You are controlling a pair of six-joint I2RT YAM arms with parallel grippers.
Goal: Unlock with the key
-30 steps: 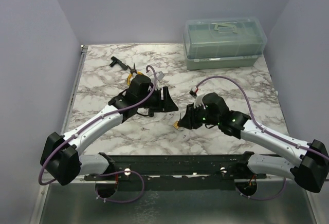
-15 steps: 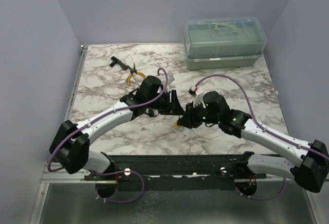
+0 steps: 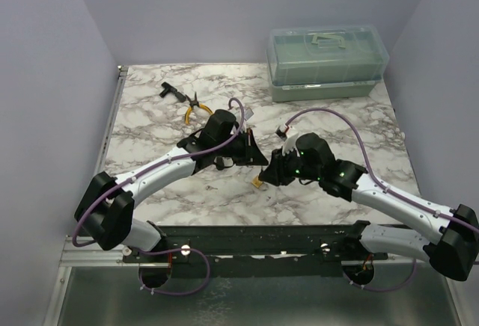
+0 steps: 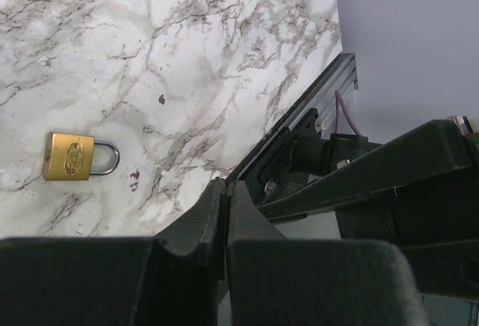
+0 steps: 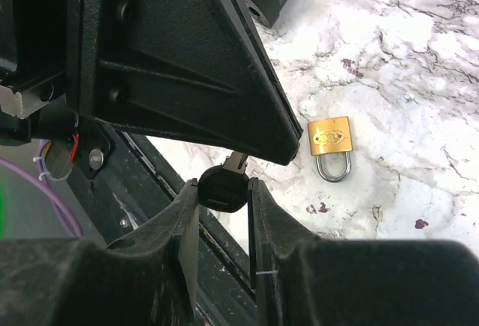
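Note:
The small brass padlock (image 3: 258, 182) (image 4: 78, 155) (image 5: 331, 140) lies flat on the marble, shackle closed. My right gripper (image 5: 224, 183) (image 3: 269, 170) hangs well above it, shut on the black head of the key (image 5: 222, 189). The key's silver blade (image 5: 238, 161) points up into the tip of my left gripper (image 5: 288, 150) (image 3: 259, 160). In the left wrist view the left gripper (image 4: 224, 184) has its jaws pressed together with only a thin slit between them. The blade's end is hidden inside that tip.
A translucent green toolbox (image 3: 328, 60) stands at the back right. Yellow-handled pliers (image 3: 192, 109) and a black bit (image 3: 168, 91) lie at the back left. A black metal rail (image 3: 262, 238) runs along the near table edge, under both grippers.
My left arm swung right until its tip met the right gripper over the padlock, and its jaws went from open to shut. The right gripper kept still with the key.

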